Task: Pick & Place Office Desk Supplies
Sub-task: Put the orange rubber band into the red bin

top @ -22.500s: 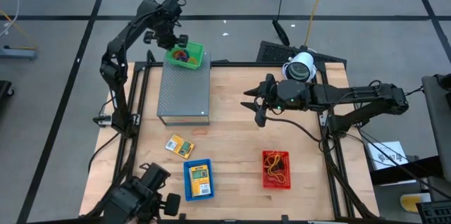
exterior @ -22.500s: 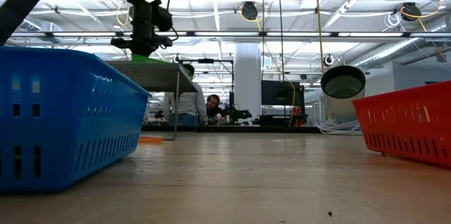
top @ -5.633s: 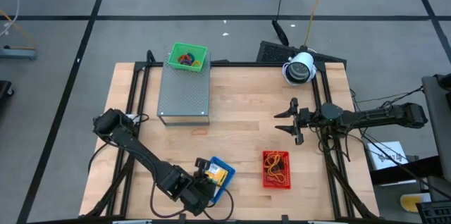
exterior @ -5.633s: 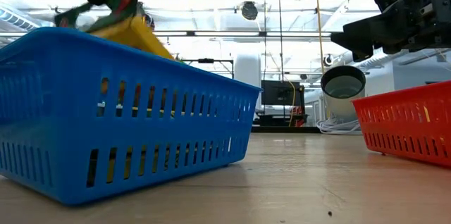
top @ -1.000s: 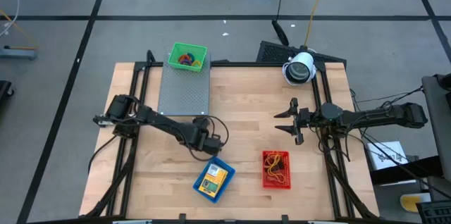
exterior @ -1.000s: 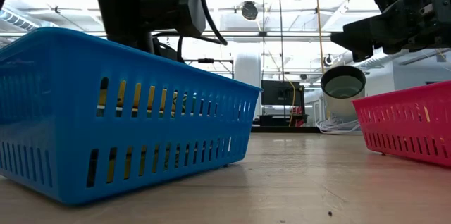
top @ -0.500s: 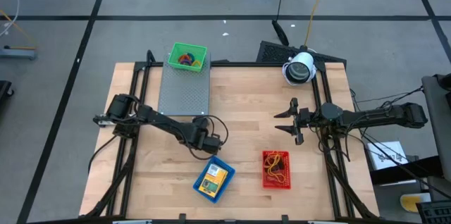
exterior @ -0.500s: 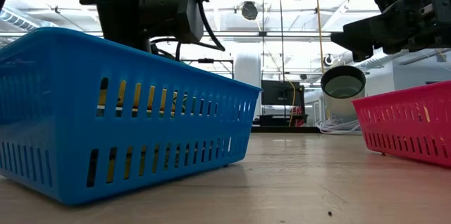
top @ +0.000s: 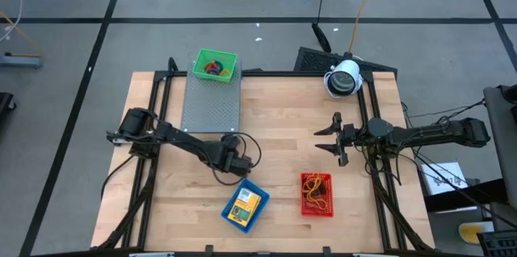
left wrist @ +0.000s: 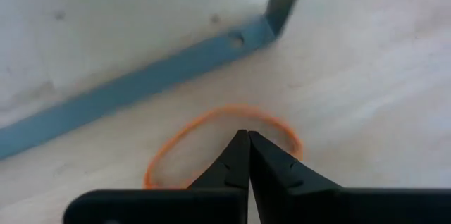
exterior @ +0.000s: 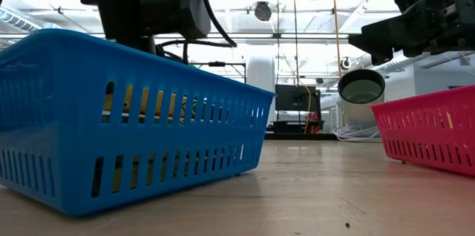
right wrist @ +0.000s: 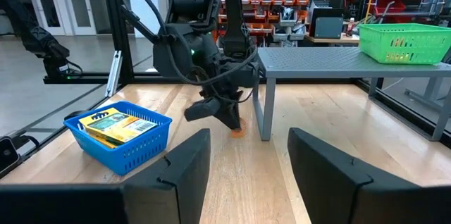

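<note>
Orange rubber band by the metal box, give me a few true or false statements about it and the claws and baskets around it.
1. The left claw is shut, tips down at the orange rubber band. True.
2. The rubber band lies inside the blue basket. False: it lies on the table by the metal box's leg.
3. The right claw is open and holds nothing. True.
4. The green basket sits on the tabletop. False: it stands on the metal box.
5. The blue basket is empty. False: yellow packets lie inside.

Wooden table (top: 275, 120): blue basket (top: 245, 206), red basket (top: 317, 194), grey box (top: 211, 107), orange band (left wrist: 218, 143).
</note>
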You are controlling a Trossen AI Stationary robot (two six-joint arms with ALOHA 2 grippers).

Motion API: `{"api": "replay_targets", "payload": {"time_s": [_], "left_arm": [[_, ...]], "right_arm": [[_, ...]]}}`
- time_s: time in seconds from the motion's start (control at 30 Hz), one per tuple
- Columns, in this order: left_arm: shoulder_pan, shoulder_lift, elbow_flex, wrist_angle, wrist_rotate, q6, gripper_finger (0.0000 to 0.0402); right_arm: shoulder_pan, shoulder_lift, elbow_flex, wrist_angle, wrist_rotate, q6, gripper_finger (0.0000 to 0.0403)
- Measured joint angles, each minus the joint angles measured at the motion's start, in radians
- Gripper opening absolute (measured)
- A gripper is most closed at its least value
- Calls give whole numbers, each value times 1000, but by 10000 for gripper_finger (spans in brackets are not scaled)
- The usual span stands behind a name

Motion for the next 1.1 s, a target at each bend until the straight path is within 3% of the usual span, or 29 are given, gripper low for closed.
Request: {"api": "replay_targets", "payload": {"time_s": [0.3, 0.53, 0.63, 0.9, 1.1], "left_arm": [[-50, -58, -2, -49, 184, 59, 10], [-118, -66, -2, -71, 207, 69, 15], [-139, -102, -2, -67, 171, 65, 15], [-159, -235, -2, -74, -70, 82, 14], [-96, -267, -1, -47, -63, 179, 63]], "right_arm": [[0, 0, 0, 0, 0, 0, 181], [0, 0, 0, 0, 0, 0, 181], [0, 0, 0, 0, 0, 0, 181], [0, 0, 0, 0, 0, 0, 181], [0, 0, 0, 0, 0, 0, 181]]}}
